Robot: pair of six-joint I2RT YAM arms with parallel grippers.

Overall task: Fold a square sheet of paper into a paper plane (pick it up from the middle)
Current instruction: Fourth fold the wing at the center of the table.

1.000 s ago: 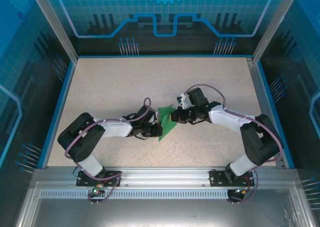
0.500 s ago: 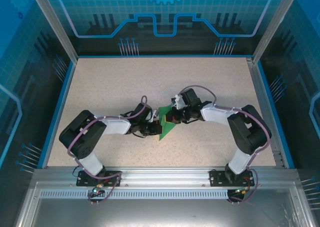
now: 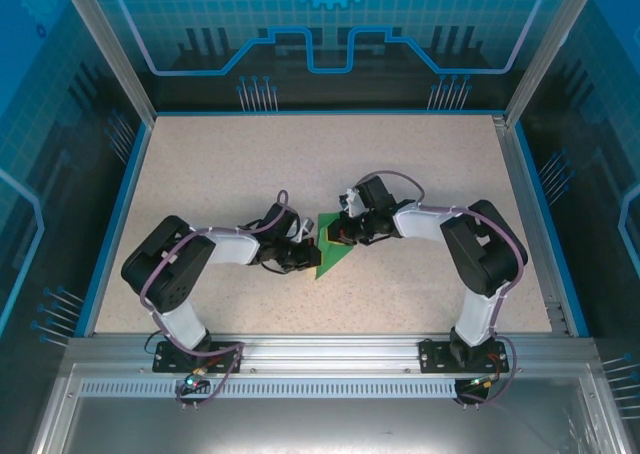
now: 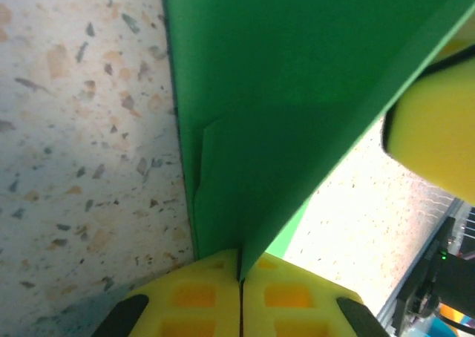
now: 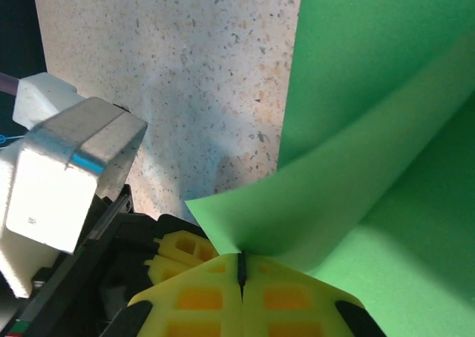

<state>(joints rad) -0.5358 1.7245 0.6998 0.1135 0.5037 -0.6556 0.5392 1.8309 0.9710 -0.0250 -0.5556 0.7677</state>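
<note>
Now, from above, the partly folded square sheet of paper point(image 3: 332, 256) is seen at the middle of the table point(image 3: 250, 164), held from either side where the left arm point(image 3: 225, 246) and right arm point(image 3: 425, 220) meet. At the left wrist, the left jaws are clamped together on a creased edge of the sheet. At the right wrist, the right jaws are likewise pressed together on a curled corner of it.

Bright overhead light, soft shadows; paper point(image 5: 386, 92) sl. blurred close-up.
</note>
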